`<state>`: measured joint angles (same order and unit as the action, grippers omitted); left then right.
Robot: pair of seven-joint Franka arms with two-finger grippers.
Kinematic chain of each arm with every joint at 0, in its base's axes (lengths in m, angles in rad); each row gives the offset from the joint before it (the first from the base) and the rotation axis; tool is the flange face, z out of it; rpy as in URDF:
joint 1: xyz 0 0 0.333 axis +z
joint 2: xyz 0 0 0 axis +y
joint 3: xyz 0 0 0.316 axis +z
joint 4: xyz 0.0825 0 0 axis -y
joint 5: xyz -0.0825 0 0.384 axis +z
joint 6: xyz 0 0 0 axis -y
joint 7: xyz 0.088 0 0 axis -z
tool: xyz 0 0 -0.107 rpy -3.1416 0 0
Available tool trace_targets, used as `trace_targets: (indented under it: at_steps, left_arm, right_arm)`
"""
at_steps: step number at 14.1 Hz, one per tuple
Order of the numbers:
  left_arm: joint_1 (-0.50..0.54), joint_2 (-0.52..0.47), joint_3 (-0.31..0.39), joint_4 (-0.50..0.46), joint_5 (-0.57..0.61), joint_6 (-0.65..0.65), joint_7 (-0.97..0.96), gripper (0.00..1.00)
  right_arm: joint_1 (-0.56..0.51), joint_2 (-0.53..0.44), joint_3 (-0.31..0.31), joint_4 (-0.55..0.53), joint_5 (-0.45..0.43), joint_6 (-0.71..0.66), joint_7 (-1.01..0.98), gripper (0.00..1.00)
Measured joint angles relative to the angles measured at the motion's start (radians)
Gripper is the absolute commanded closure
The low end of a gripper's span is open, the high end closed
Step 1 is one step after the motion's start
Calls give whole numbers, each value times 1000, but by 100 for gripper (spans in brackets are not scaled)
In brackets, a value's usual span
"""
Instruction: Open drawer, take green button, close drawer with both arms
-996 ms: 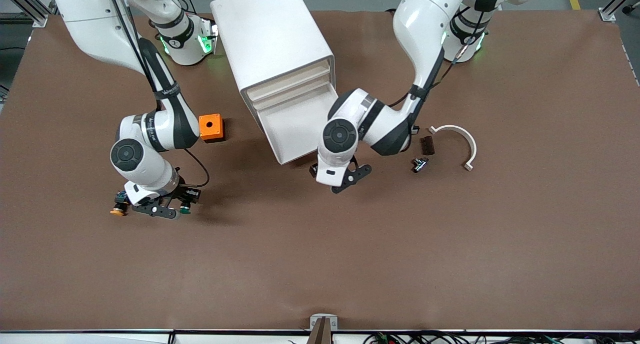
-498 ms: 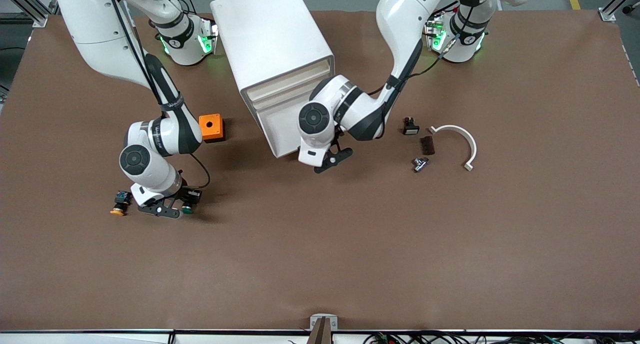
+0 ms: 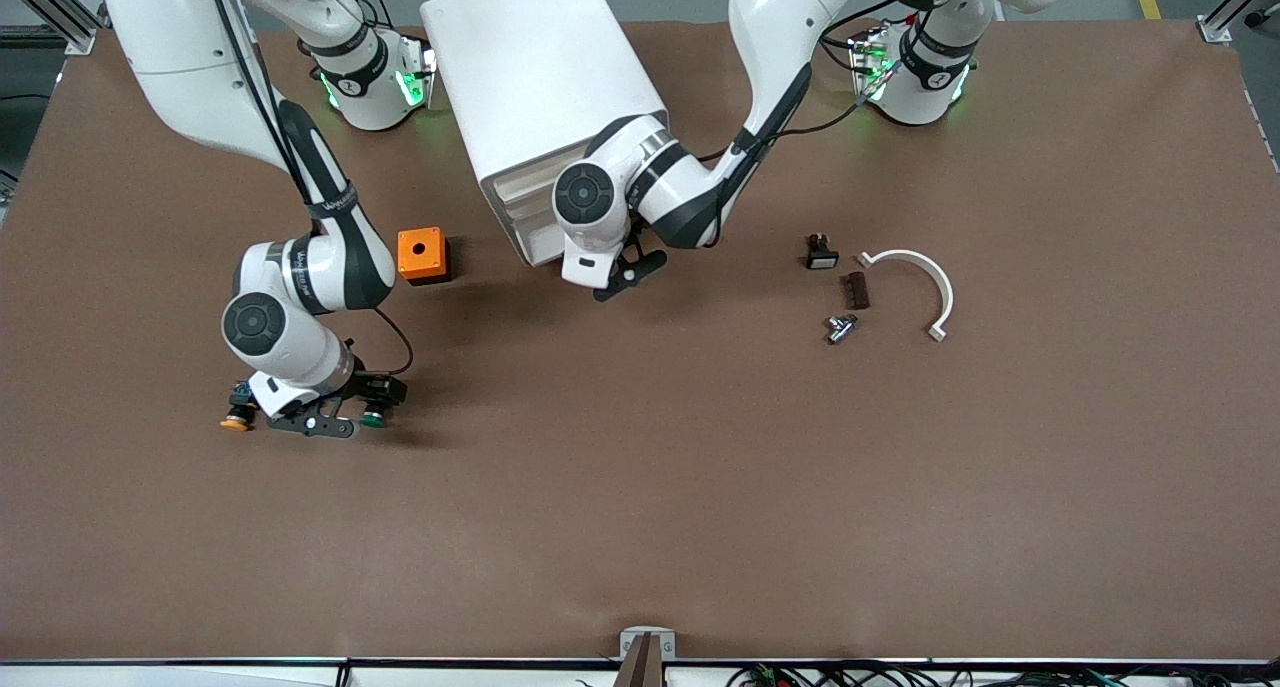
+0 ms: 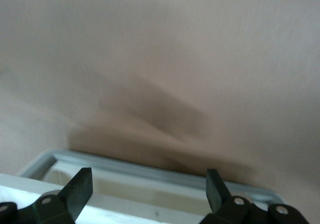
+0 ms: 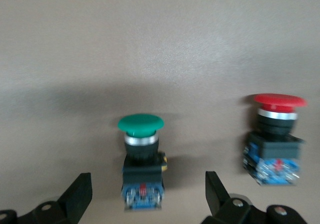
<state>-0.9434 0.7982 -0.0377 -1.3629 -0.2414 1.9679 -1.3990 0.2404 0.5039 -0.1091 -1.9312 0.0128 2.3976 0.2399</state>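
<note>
The green-capped button [image 5: 141, 156] lies on the table between the open fingers of my right gripper [image 5: 148, 196], which do not touch it. In the front view the button [image 3: 373, 419] shows at the tip of the right gripper [image 3: 345, 414], nearer the camera than the orange box. My left gripper [image 3: 622, 270] is open at the front of the white cabinet's [image 3: 540, 77] drawer [image 3: 528, 237], which sticks out only a little. In the left wrist view the drawer's rim [image 4: 150, 171] runs across between the left gripper's [image 4: 150, 194] fingers.
A red-capped button [image 5: 277, 134] lies beside the green one. An orange-capped button [image 3: 236, 419] lies at the right arm's end. An orange box [image 3: 422, 255] stands beside the cabinet. A black part [image 3: 820, 254], brown piece [image 3: 854, 289], metal part [image 3: 840, 327] and white curved piece [image 3: 925, 277] lie toward the left arm's end.
The left arm has moved toward the cabinet and the drawer has gone from wide open to nearly shut. The right gripper has opened fully over the green button, shifting only slightly.
</note>
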Motion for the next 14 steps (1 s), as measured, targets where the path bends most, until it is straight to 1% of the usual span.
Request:
trace_targets:
  at_steps: [3,6,8,10,14]
  left_arm:
    - [-1,1,-32,-3,0,4,-60,0]
    - [-4,1,-40,-3,0,8,-106,0]
    - [-1,-1,-26,0,0,17,-139,0]
    - [24,-16,34,7,9,28,-142,0]
    - [142,-93,159,20,177,26,-118,0]
  right_arm:
    - [-29,-97,-1,77,0,-231,-102,0]
    - [-119,-186,-1,197,0,-501,-229,0]
    - [-177,-227,-1,271,0,-642,-291,0]
    - [-206,-270,-1,303,1,-717,-308,0]
    - [-207,-385,8,316,1,-830,-281,0]
